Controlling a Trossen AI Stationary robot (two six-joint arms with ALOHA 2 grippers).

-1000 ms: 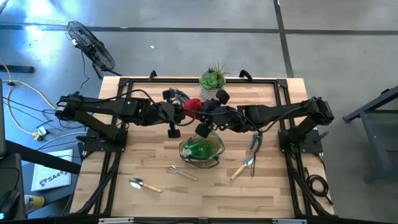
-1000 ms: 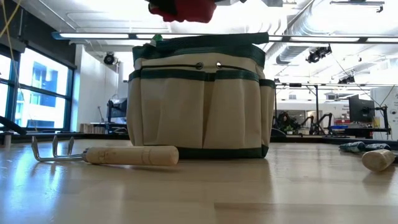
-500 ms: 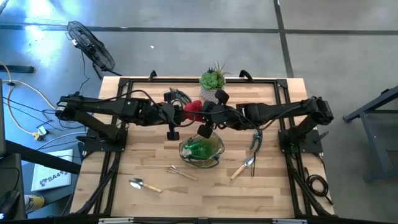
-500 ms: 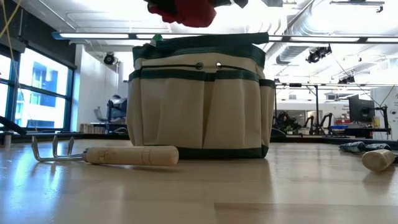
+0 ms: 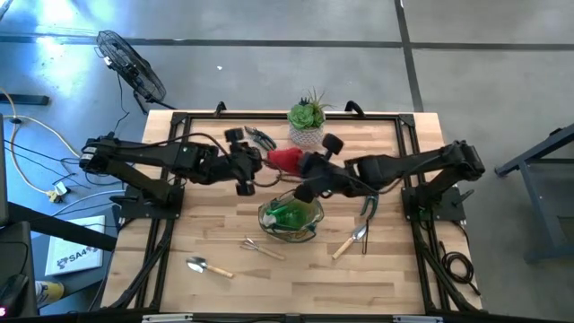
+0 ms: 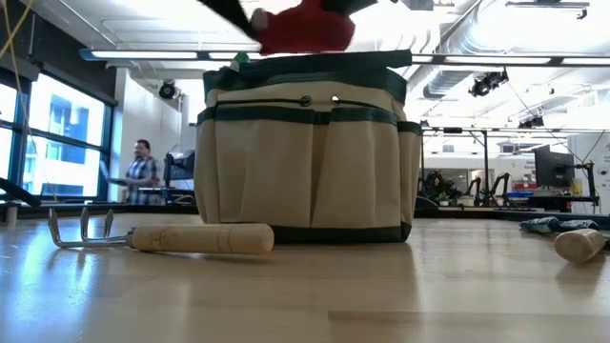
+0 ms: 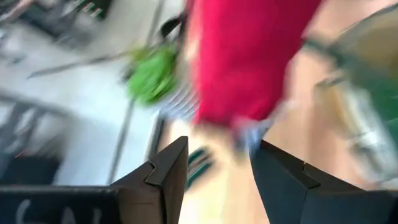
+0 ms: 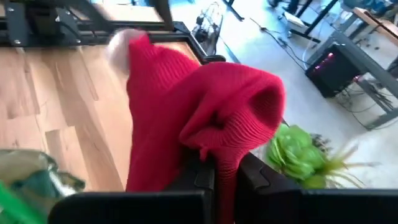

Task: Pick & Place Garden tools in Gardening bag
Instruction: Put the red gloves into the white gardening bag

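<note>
Overhead and bench-level views, with both wrist views. My right end effector (image 8: 217, 171) is pinched tight on a fold of the red knitted item (image 5: 287, 159), which hangs above the far rim of the gardening bag (image 5: 291, 215); at bench level the red cloth (image 6: 303, 27) shows just over the bag's dark green top edge (image 6: 305, 71). My left end effector (image 7: 217, 168) stands spread, its two dark fingers (image 7: 165, 171) apart with the red item in front of them and not gripped. In the overhead view that end effector (image 5: 254, 161) sits just beside the cloth on its left.

The bag (image 6: 305, 157) stands upright on the bench (image 5: 395, 269), with green material (image 5: 287, 213) inside it. In front of it lie a wooden-handled hand rake (image 5: 260, 247), a trowel (image 5: 206, 266) nearer the front-left, and a second trowel (image 5: 348, 242) to the right, near a green-handled pruner (image 5: 369, 205). Dark pruning shears (image 5: 260, 137) rest behind my left arm, near the succulent in its white pot (image 5: 307, 121).
</note>
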